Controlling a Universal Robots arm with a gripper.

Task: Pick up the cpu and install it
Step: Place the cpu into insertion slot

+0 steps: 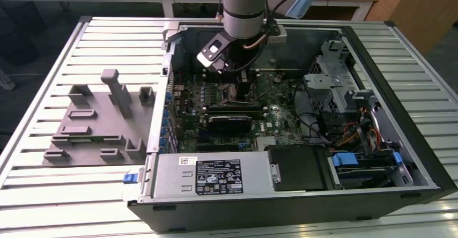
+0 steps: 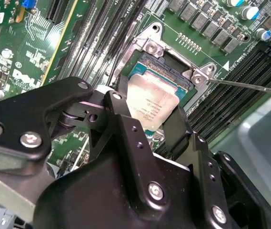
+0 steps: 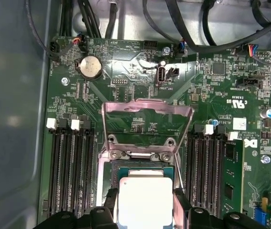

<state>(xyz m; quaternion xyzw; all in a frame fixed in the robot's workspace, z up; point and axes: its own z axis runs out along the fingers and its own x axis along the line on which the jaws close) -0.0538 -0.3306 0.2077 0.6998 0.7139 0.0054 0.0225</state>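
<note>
Pinching one cpu by two opposite edges between the two black fingers of the single gripper, with the pale metal top turned up. Holding that chip level, directly over the one open socket on the green motherboard; cannot tell whether resting in the socket bed or hanging just above it.

Showing, in the first wrist view, one hinged metal load plate raised just beyond the chip, and two banks of dark memory slots, one bank to each side of the socket. Counting one round coin cell farther along the board.

Reaching down, in the exterior view, with one arm into one computer case lying open on a slatted table. Containing, inside that case: the one motherboard, one grey power supply along the near wall, one black drive bay just beside it, and loose cables toward the exterior view's right.

Lying outside the case, at the exterior view's left: one grey moulded fixture tray, well apart from the gripper.
</note>
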